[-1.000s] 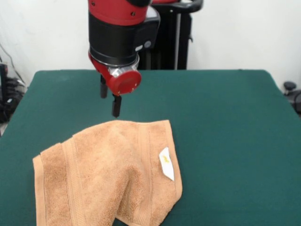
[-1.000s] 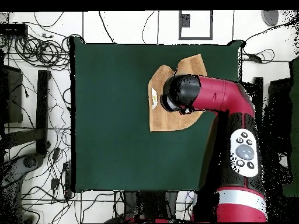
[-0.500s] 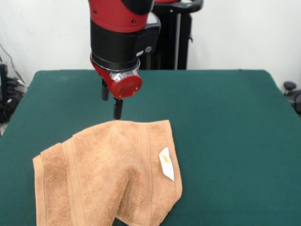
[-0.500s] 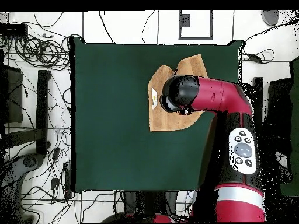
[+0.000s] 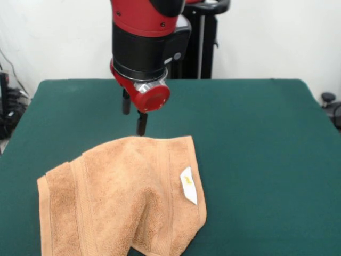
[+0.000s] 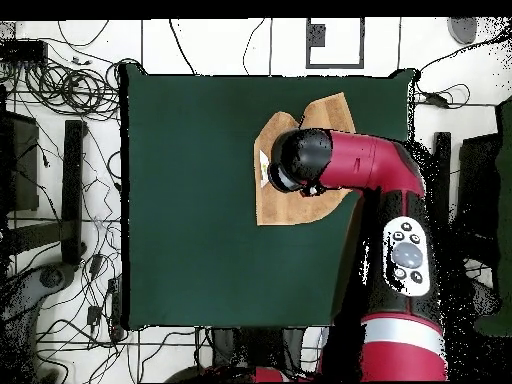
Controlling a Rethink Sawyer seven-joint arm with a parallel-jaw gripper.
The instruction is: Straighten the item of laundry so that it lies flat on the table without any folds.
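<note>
Gripper (image 5: 134,113) hangs from the red/black arm (image 5: 146,42), two dark fingers (image 5: 141,124) pointing down w/ a clear gap between them, i.e. spread, nothing held. Front view: lower fingertip sits just above the towel (image 5: 125,197) far edge, approx. at that edge's mid-point; it hovers well clear of the towel, no contact. Overhead view: arm wrist covers the gripper, fingers not visible there; wrist lies over the towel (image 6: 290,205) centre. Towel is orange-tan terry, not flat: front view shows a raised fold running lengthwise through its middle, one corner tucked under at the near edge, woven border bands visible along the side toward picture left. White label (image 5: 188,192) is on the towel's picture-right edge in front view, lying on top of the cloth. Towel rests on the table (image 5: 256,160), dark green top; in front view it occupies the near-left part, w/ the towel's near edge cut by the picture bottom. Behind the towel, past the table's far edge, stands the black pedestal (image 5: 205,40)
</note>
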